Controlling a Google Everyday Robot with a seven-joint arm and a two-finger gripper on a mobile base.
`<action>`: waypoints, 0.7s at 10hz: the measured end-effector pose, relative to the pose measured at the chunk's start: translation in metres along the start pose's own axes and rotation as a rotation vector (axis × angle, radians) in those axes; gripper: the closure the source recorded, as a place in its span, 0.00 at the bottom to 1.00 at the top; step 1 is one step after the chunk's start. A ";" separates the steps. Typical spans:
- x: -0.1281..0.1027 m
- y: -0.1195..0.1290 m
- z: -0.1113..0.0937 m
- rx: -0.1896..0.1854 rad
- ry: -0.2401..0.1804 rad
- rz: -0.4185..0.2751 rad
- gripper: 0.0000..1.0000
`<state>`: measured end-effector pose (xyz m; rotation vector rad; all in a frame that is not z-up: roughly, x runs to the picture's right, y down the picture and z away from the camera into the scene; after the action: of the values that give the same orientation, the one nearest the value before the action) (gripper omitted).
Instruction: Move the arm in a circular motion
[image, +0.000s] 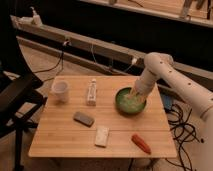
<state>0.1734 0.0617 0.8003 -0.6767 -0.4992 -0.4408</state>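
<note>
The white tubular arm (170, 75) with rows of small dark holes comes in from the right and bends down over the wooden table (60, 140). Its gripper (134, 95) reaches down over a green bowl (122, 106) at the table's right rear. The tip is above the bowl.
On the table stand a white cup (60, 91), a small upright bottle (92, 93), a dark grey block (83, 118), a pale flat pack (102, 136) and a red-orange object (141, 143). A black chair (15, 95) stands at left. Cables lie at right.
</note>
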 end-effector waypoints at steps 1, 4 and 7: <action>0.013 -0.006 -0.004 -0.003 -0.007 0.021 0.59; 0.023 -0.014 0.000 0.009 -0.031 0.014 0.59; 0.019 -0.007 0.003 -0.003 -0.010 -0.010 0.59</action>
<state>0.1832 0.0545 0.8165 -0.6802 -0.5116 -0.4480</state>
